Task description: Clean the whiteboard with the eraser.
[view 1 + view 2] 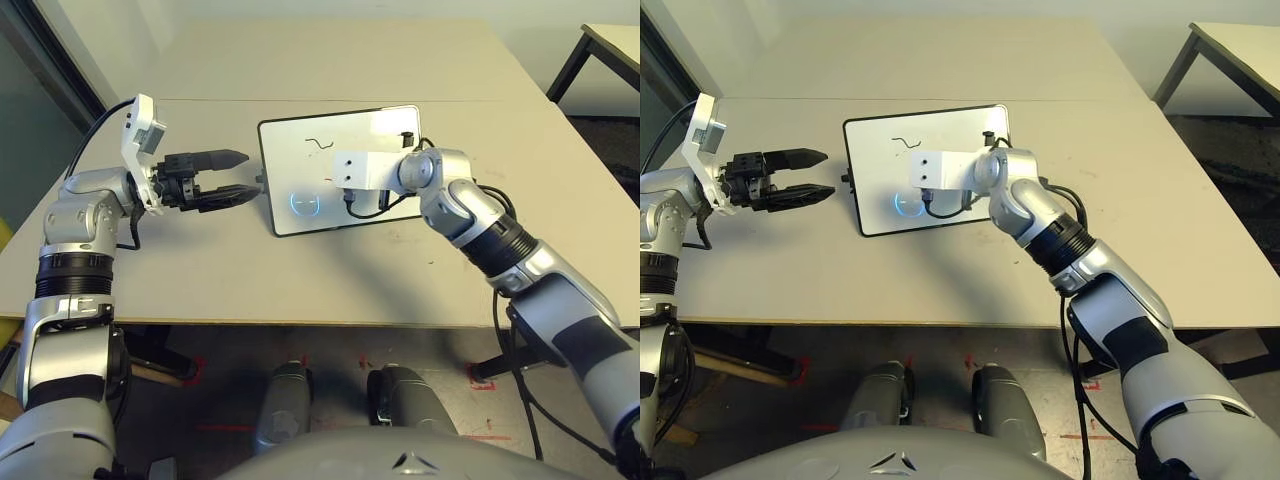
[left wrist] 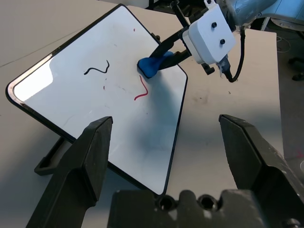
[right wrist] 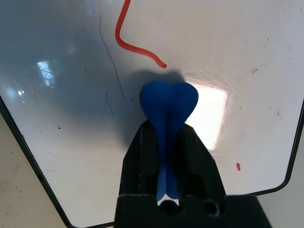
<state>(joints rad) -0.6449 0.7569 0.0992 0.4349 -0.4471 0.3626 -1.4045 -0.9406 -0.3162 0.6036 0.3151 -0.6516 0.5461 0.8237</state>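
Two grippers over beige table [image 1: 200,270]. Right gripper [image 3: 165,142] clamps blue eraser [image 3: 168,102] between its fingers, eraser's broad end pressed on whiteboard [image 1: 300,150] just beside red squiggle [image 3: 135,45]. Black squiggle [image 2: 97,70] sits further along board. Left gripper [image 1: 225,178] hovers beside board's edge, jaws spread wide, holding nothing.
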